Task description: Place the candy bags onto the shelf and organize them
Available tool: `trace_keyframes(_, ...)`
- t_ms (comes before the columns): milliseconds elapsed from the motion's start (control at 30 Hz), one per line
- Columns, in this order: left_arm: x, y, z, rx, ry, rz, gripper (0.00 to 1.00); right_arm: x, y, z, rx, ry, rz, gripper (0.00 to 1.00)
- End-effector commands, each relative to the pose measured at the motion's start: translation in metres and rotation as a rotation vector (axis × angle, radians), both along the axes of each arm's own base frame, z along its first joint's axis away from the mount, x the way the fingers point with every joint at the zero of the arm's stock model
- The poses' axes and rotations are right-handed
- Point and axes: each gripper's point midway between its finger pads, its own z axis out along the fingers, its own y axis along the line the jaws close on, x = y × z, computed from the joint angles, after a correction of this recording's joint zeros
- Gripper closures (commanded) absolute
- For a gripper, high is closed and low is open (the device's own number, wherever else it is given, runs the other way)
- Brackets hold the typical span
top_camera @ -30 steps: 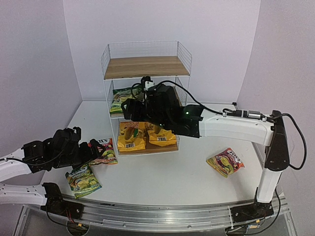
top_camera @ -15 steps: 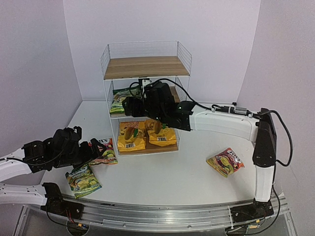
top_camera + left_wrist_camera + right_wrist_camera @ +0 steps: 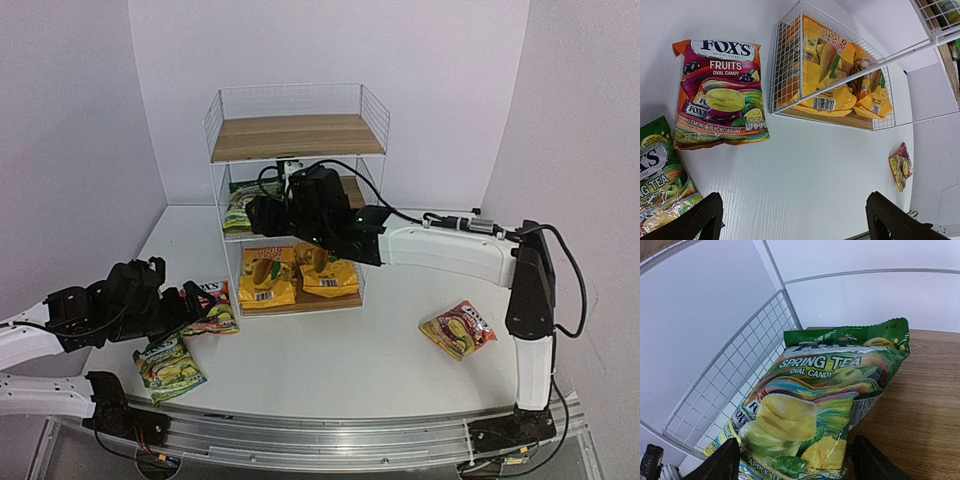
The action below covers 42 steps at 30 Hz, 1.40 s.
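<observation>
1. Overhead view: the right arm stretches over the white worktop [image 3: 340,375] into the middle tier of the shelf [image 3: 297,137]. Its right claw [image 3: 262,214] is at a green Spring Tea bag [image 3: 241,203] lying on that board. The yellow bags [image 3: 268,278] sit side by side on the bottom tier. The left claw [image 3: 193,300] hovers just beside the red Fruits bag [image 3: 215,308]. A second green bag [image 3: 170,365] lies nearer the arm bases, and a second red bag [image 3: 458,329] lies well apart on the right side. Pale lilac walls close in the corner.

2. Left wrist view: the left claw's fingers [image 3: 695,220] are spread wide with nothing between them. The Fruits bag lies flat on the worktop, ahead and left of centre. Its long axis runs away from the claw, label end farthest. This arm looks the nearer one to take it.

3. Right wrist view: the Spring Tea bag rests on the wood-grain board against the wire mesh side, its long axis pointing away from the claw. The near end sits between the two fingers [image 3: 722,465], which flank it closely. Whether they pinch it or are loose around it cannot be told.
</observation>
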Motion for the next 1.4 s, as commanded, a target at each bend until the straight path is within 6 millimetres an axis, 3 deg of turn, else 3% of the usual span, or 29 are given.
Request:
trace_keyframes(0,0.003,-0.003,0.007,-0.041,-0.019,0.008,0.00,-0.028,0.000,0.008,0.087,0.124,0.096,0.29)
trace_keyframes(267,0.005,-0.009,0.005,-0.036,-0.014,-0.011,0.01,-0.049,0.003,0.007,0.086,0.221,0.187,0.29)
trace_keyframes(700,0.006,-0.012,0.006,-0.037,-0.020,-0.020,0.00,-0.064,-0.021,-0.006,-0.030,0.324,0.166,0.29)
trace_keyframes(967,0.007,-0.015,0.006,-0.036,-0.024,-0.031,0.00,-0.089,-0.013,-0.006,-0.002,0.427,0.280,0.36)
trace_keyframes(1200,0.007,-0.017,0.004,-0.039,-0.022,-0.038,0.01,-0.074,-0.046,-0.014,-0.062,0.398,0.116,0.32)
trace_keyframes(1367,0.008,-0.020,0.006,-0.038,-0.030,-0.047,0.01,-0.067,-0.023,-0.007,0.008,0.398,0.146,0.33)
